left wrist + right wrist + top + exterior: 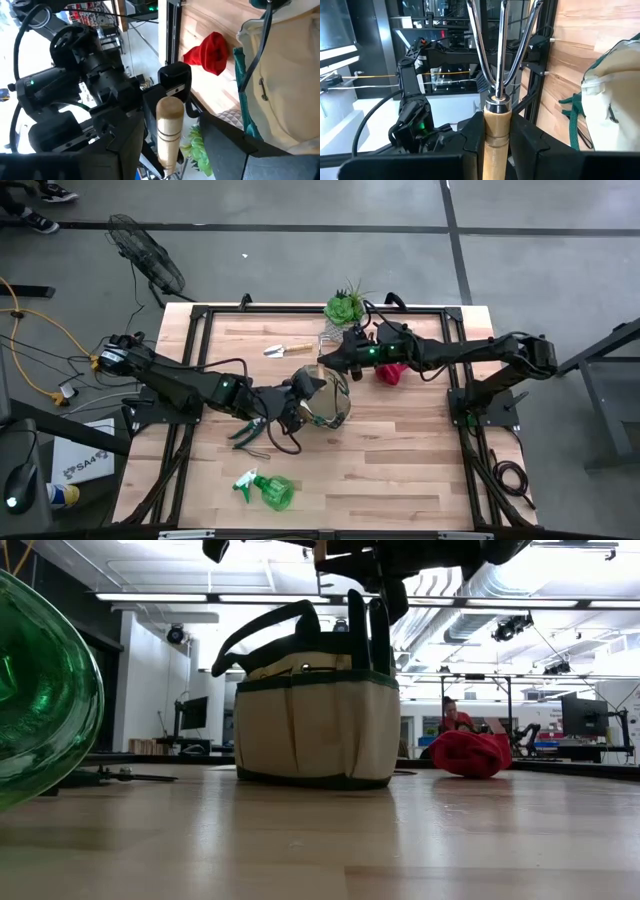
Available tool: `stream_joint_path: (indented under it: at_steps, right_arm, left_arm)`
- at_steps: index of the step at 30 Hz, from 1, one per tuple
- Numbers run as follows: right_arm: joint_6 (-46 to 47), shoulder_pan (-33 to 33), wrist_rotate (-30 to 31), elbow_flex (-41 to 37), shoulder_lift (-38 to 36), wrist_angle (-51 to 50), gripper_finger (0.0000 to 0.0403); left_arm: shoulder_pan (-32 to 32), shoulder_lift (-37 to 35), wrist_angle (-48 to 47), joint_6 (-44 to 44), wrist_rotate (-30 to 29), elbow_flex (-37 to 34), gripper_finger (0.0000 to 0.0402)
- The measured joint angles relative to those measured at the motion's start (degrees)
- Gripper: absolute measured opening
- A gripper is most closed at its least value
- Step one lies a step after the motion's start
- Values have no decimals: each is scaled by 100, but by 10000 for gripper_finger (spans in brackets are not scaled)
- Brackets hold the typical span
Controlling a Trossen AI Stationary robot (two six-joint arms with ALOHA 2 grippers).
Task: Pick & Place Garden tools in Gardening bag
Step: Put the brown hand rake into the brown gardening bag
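the desk (400,470) carried the gardening bag (328,397) at frame centre. above its upper edge the right gripper (326,363) clamped the wooden-handled rake (495,120), seemingly a handover; next, the left gripper closing on the handle. the left gripper (300,402) stood partly open around the rake's handle end, high above the bag.

Both arms are matte black, built of rounded jointed segments. Left arm (190,385) and right arm (450,352) each show a small green indicator light; black cables loop alongside.
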Motion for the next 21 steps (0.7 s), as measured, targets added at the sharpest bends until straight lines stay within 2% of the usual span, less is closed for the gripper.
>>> stream_joint_path:
  at_steps: [12,21]
  right_arm:
    - [-31,0,2,0,0,18,55]
    - [-177,0,-5,0,0,20,67]
  left_arm:
    - [0,0,18,-56,58,-1,60]
    - [-1,0,5,-55,58,0,54]
